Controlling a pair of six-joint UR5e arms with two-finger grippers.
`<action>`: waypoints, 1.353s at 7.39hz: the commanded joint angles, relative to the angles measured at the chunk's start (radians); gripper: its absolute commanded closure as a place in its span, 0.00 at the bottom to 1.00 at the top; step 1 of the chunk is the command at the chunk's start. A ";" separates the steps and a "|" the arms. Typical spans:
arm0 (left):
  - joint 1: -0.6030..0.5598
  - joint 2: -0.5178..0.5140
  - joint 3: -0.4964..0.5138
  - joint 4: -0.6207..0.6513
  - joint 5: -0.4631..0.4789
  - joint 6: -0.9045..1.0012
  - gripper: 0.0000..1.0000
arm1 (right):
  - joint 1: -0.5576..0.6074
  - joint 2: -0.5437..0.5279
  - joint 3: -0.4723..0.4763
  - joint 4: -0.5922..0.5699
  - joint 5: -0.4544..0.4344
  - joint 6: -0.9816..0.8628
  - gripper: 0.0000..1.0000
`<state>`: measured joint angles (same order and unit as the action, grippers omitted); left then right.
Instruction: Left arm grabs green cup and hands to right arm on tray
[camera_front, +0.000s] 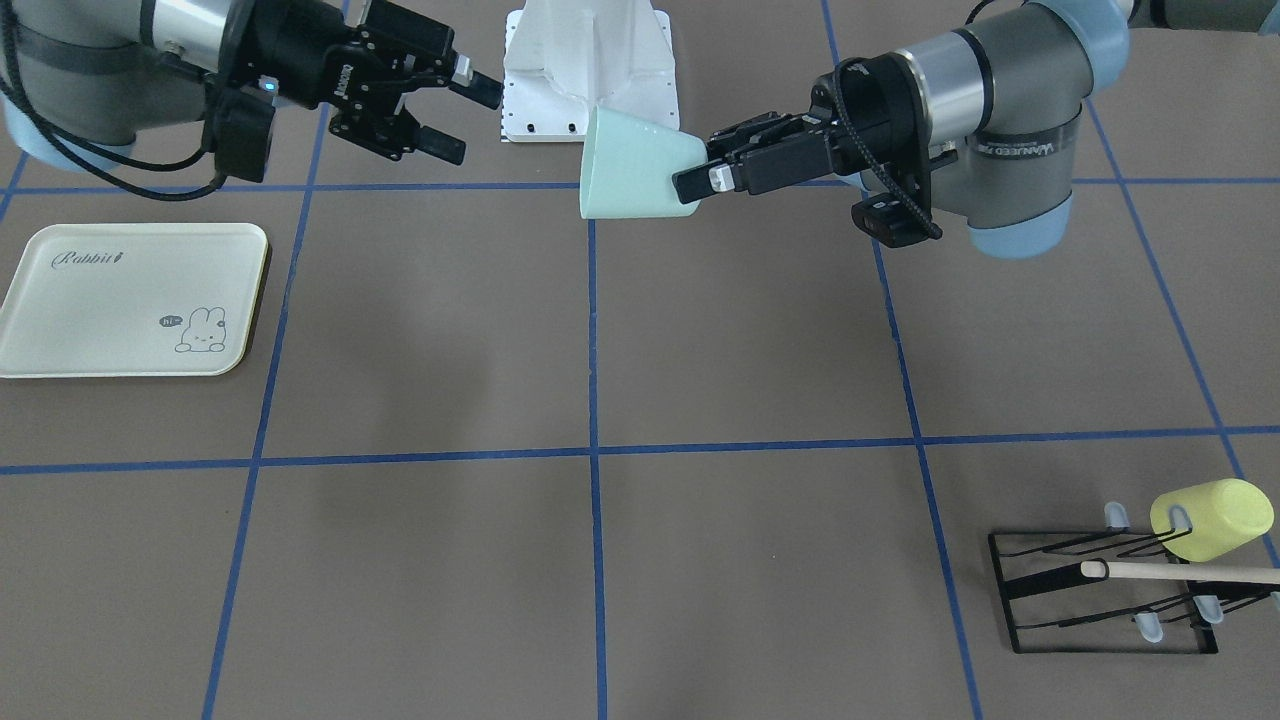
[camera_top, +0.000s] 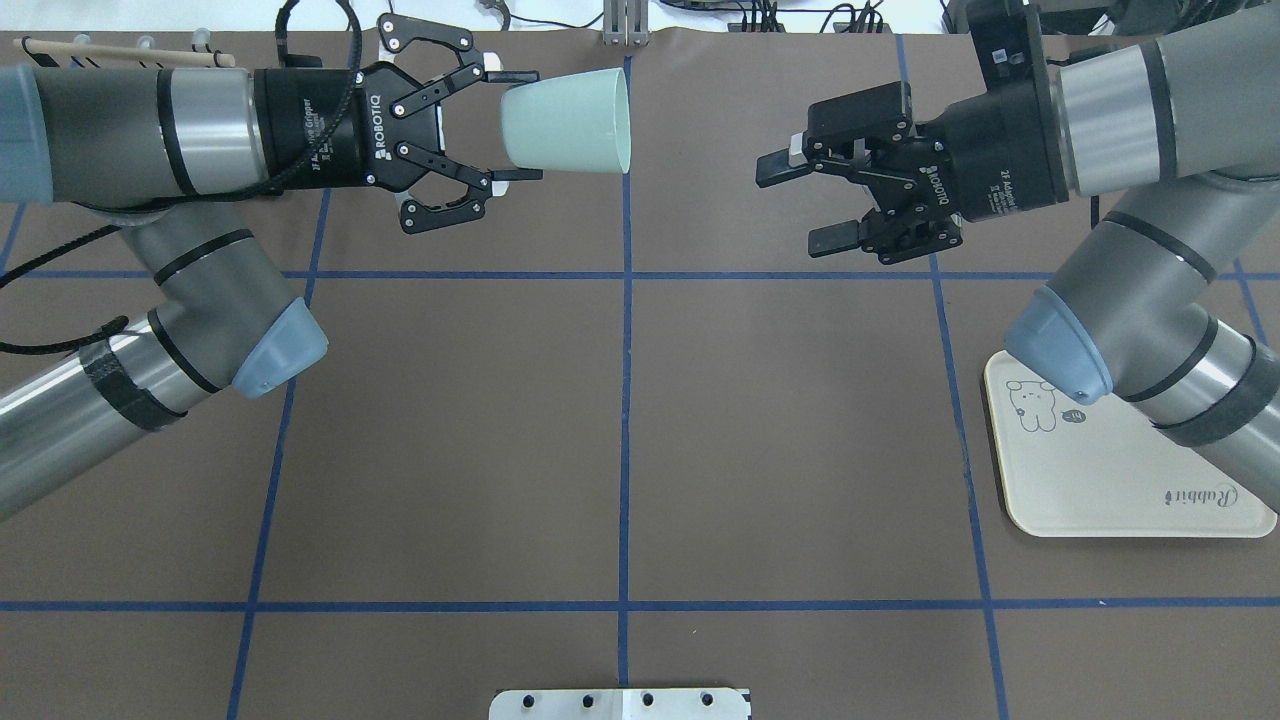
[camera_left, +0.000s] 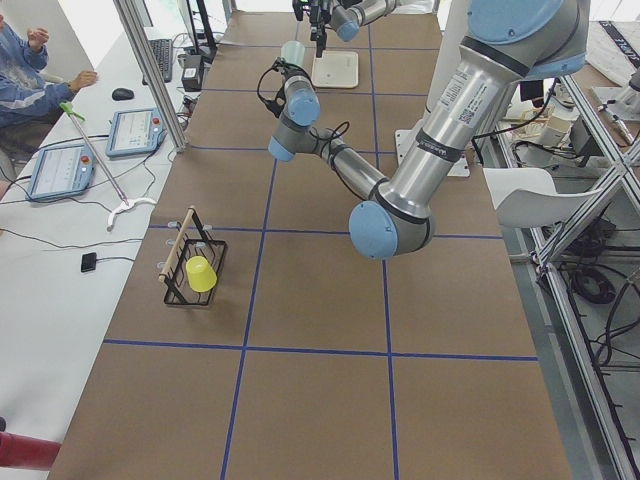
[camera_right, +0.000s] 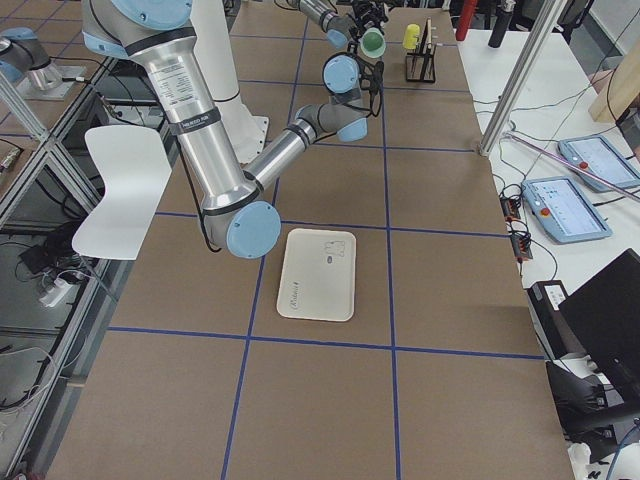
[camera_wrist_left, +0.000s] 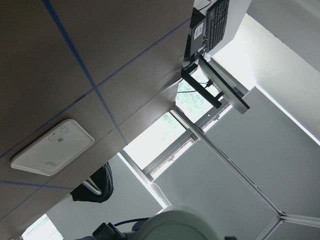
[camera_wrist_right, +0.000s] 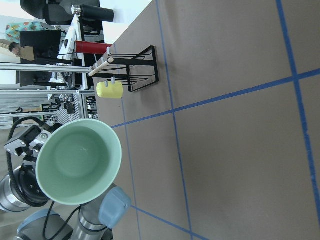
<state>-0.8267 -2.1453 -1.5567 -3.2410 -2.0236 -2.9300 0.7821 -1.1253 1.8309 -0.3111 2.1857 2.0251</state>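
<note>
— Brown tabletop (camera_top: 450, 450), ruled into squares by blue tape, fills the overhead view. Where is the cup?
— My left gripper (camera_top: 512, 125) is clamped on the narrow end of the green cup (camera_top: 570, 122). The cup hangs on its side above the table, near the middle tape line, with its mouth facing my right gripper (camera_top: 800, 205).
— And that one?
— Its jaws are spread wide, holding nothing, well apart from the cup.
— Which step is this?
— The hand-over, I judge: the cup is grabbed but not yet passed. Next, my right gripper should close the gap and grip the rim end before my left lets go. The tray (camera_top: 1120, 490) lies flat on the table, partly under my right arm's elbow.
</note>
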 joint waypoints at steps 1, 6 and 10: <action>0.000 0.001 -0.011 -0.020 0.023 -0.084 1.00 | -0.073 0.004 -0.002 0.075 -0.107 0.047 0.06; 0.001 0.068 -0.062 -0.085 0.029 -0.101 1.00 | -0.073 0.007 -0.009 0.087 -0.148 0.049 0.09; 0.032 0.055 -0.066 -0.074 0.034 -0.173 1.00 | -0.076 0.025 -0.016 0.087 -0.195 0.058 0.11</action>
<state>-0.8078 -2.0875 -1.6240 -3.3195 -1.9910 -3.0985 0.7063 -1.1061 1.8180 -0.2246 1.9974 2.0807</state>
